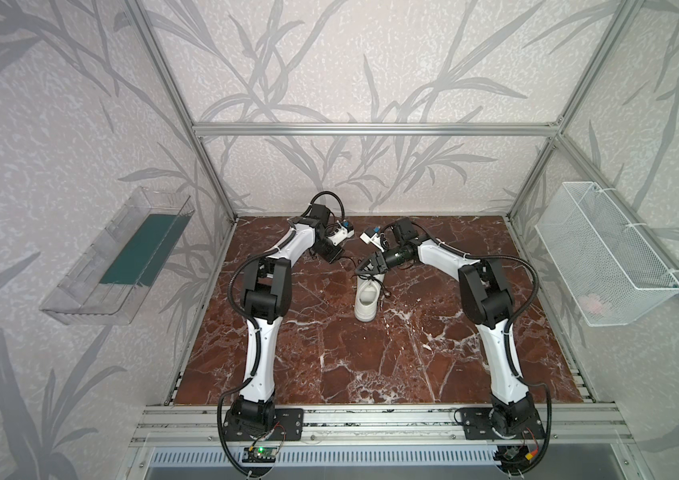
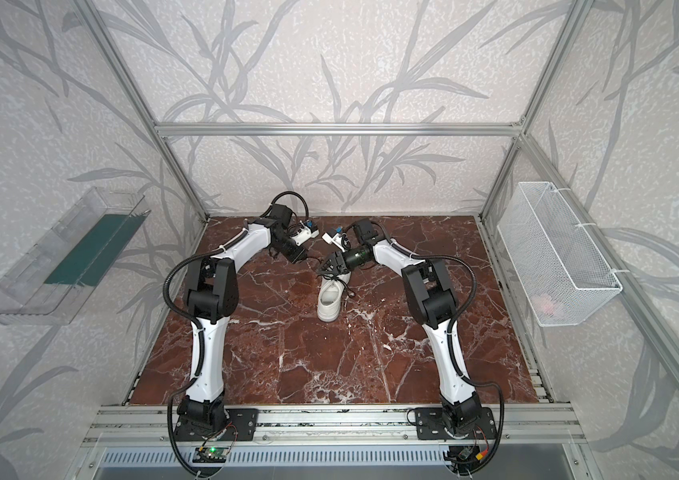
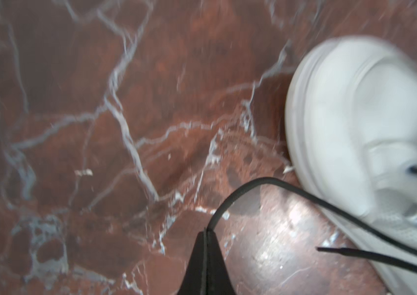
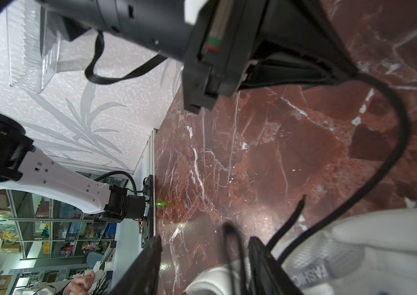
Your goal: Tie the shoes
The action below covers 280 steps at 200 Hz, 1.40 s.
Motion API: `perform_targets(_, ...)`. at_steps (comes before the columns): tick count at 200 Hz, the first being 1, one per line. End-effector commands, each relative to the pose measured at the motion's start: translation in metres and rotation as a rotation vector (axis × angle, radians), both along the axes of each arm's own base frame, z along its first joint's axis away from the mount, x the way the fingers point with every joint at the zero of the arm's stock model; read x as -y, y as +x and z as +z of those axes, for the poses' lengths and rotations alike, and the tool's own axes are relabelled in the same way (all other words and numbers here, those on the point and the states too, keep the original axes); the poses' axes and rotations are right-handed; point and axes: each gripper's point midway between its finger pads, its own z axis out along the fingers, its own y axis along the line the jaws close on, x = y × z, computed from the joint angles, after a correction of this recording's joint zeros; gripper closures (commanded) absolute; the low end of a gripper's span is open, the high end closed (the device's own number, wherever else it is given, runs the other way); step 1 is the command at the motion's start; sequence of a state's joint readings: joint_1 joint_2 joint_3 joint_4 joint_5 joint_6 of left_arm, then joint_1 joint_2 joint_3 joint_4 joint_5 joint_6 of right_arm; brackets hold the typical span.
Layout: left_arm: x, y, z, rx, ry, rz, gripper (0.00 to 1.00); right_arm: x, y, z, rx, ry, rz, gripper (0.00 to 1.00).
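Red-brown marble covers the tabletop (image 1: 329,365), and the white sneaker (image 1: 366,306) stands on its sole near the middle, a little toward the far wall, with its length running from the near edge toward that wall. Your left gripper (image 1: 335,259) hangs low just left of the sneaker's far end without touching the shoe. In the left wrist view its 2 fingers (image 3: 197,255) are pressed tight together on 1 strand of black lace (image 3: 253,182), which leaves the tips, arcs above the marble and runs back to the side of the sneaker (image 3: 350,115). A loose lace end (image 3: 330,250) with its stiff tip lies just beside the sole. Your right gripper (image 1: 360,270) reaches in from the right and sits over the far end of the shoe in both top views, hiding that part. In the right wrist view its 2 fingers (image 4: 146,263) stand clearly spread, with the right gripper (image 4: 205,240) low over the sneaker (image 4: 381,242). A blurred dark strand rises between the fingers. It looks loose rather than pinched, though the blur keeps you from being sure whether it touches either finger. From the same view the black lace (image 4: 402,122) sweeps in 1 long curve from the shoe to the closed tips of the left gripper (image 4: 353,74). A clear bin (image 1: 117,266) hangs on the left wall and a wire basket (image 1: 603,257) on the right wall, both well apart from the shoe.
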State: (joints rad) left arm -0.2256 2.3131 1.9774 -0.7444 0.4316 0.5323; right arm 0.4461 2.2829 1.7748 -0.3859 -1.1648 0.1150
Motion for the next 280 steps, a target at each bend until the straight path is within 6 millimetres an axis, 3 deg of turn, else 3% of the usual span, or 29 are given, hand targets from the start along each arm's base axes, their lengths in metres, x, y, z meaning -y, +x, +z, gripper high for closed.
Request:
perform_targets(1, 0.027, -0.003, 0.020, -0.039, -0.110, -0.053, 1.00, 0.000, -0.018, 0.031, 0.019, 0.058, 0.053, 0.45)
perform_targets(40, 0.059, -0.016, 0.041, 0.018, -0.132, -0.140, 1.00, 0.011, -0.027, 0.038, 0.091, -0.021, 0.034, 0.41)
perform_targets(95, 0.076, -0.023, 0.063, 0.072, -0.132, -0.135, 1.00, 0.050, 0.020, 0.066, 0.240, -0.029, -0.240, 0.38)
perform_targets(110, 0.077, -0.025, 0.068, 0.089, -0.130, -0.137, 1.00, 0.063, 0.032, 0.062, 0.238, -0.028, -0.314, 0.38)
perform_targets(140, 0.074, -0.026, 0.079, 0.118, -0.119, -0.120, 1.00, 0.080, 0.050, 0.033, 0.195, -0.055, -0.417, 0.40)
perform_targets(199, 0.074, -0.030, 0.084, 0.116, -0.128, -0.128, 1.00, 0.065, 0.072, -0.008, 0.056, 0.016, -0.422, 0.46)
perform_targets(245, 0.080, -0.030, 0.085, 0.116, -0.157, -0.130, 1.00, 0.043, 0.071, -0.003, 0.029, 0.101, -0.310, 0.55)
perform_targets(280, 0.082, -0.032, 0.085, 0.117, -0.168, -0.136, 1.00, 0.040, 0.078, -0.004, 0.011, 0.114, -0.317, 0.72)
